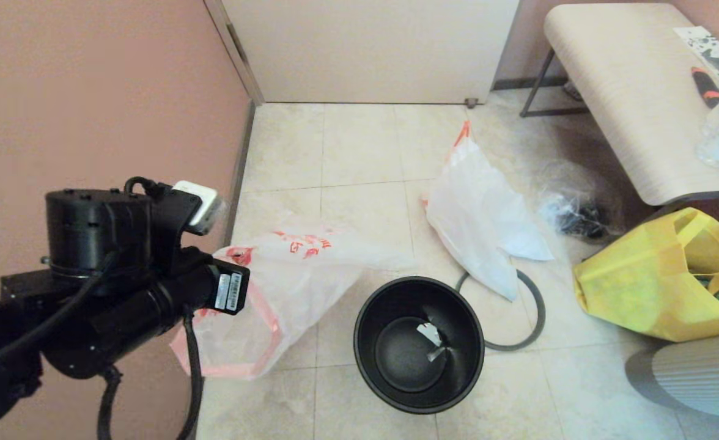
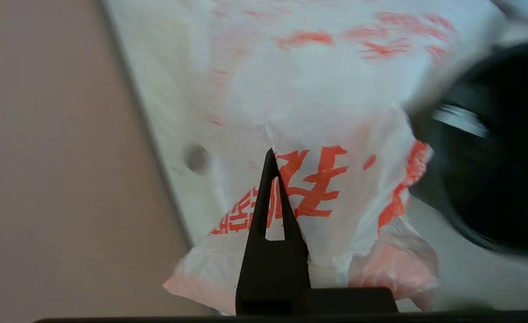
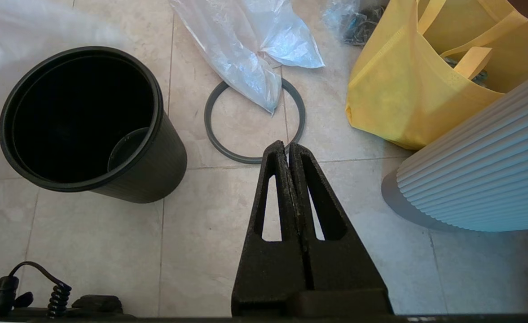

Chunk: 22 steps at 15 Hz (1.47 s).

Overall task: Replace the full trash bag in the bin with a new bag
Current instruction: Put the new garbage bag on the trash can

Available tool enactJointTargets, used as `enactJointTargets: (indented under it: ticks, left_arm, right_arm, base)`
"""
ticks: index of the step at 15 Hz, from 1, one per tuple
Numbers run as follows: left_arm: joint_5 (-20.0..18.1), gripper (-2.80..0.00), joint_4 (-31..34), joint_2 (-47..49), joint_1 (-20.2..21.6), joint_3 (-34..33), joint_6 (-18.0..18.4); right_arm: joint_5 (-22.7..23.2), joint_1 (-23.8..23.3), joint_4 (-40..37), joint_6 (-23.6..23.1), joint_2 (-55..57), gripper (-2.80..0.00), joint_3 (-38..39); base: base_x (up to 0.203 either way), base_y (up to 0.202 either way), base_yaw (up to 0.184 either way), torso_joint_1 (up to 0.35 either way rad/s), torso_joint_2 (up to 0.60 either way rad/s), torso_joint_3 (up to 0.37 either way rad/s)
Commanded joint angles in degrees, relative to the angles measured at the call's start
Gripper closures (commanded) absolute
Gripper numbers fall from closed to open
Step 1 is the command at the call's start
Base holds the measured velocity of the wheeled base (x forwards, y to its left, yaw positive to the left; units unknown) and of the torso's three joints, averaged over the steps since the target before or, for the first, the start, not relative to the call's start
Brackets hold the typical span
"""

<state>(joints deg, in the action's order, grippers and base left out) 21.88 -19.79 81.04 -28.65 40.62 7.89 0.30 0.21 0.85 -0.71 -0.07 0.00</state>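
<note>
One bin — unlined, ring beside

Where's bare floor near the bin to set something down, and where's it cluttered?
Bare tiles: toward the door, between the wall and the white bag; the near floor between the bin and the ribbed grey object. Crowded: right of the bin, where the grey ring, white bag, film bag and yellow bag cluster. The printed bag by the left gripper covers the left side.
</note>
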Motion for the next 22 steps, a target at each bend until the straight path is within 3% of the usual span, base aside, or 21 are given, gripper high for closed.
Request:
enactJointTargets:
  ticks: [1,5,8,10,13,15,17,21,22]
  left_arm:
    - [0.05,0.00,21.14,-7.20,-4.90,8.39,-6.62]
    - [-0.04,0.00,50.06,-10.35,-17.33,27.56,-18.13]
    - [-0.25,0.00,65.63,-10.15,-26.82,39.95,-25.56]
    - [-3.69,0.00,73.58,-9.12,-30.02,47.21,-29.46]
    - [-18.16,0.00,84.33,-6.09,-30.81,61.84,-34.04]
    - [-33.47,0.00,88.58,-4.03,-30.65,68.39,-36.47]
    - [-44.52,0.00,86.79,-2.12,-29.19,69.84,-36.94]
    - [-61.76,0.00,79.87,2.87,-22.59,69.67,-37.07]
    - [-63.96,0.00,78.47,4.58,-21.84,69.61,-37.10]
  right_arm:
    - [0.05,0.03,-0.01,-0.34,0.07,0.00,0.27]
    - [0.05,0.04,0.11,0.10,0.07,0.00,0.35]
    - [0.04,0.06,0.11,0.10,0.07,0.00,0.35]
    - [0.05,0.06,0.11,0.10,0.07,0.00,0.35]
    - [0.05,0.06,0.03,0.10,0.07,0.00,0.35]
    - [-0.04,0.04,-0.15,0.10,0.07,0.00,0.26]
    - [-0.04,0.06,-0.15,0.10,0.07,0.00,0.26]
    - [-0.04,-0.01,-0.15,0.10,0.07,0.00,0.26]
    - [-0.04,0.06,-0.15,0.10,0.07,0.00,0.26]
  base:
    - [0.000,0.000,0.000,0.000,0.00,0.000]
    - [0.000,0.000,0.000,0.000,0.00,0.000]
    - [0.000,0.000,0.000,0.000,0.00,0.000]
    - [0.000,0.000,0.000,0.000,0.00,0.000]
    - [0.000,0.000,0.000,0.000,0.00,0.000]
    - [0.000,0.000,0.000,0.000,0.00,0.000]
    - [0.000,0.000,0.000,0.000,0.00,0.000]
    - [0.000,0.000,0.000,0.000,0.00,0.000]
    - [0.000,0.000,0.000,0.000,0.00,0.000]
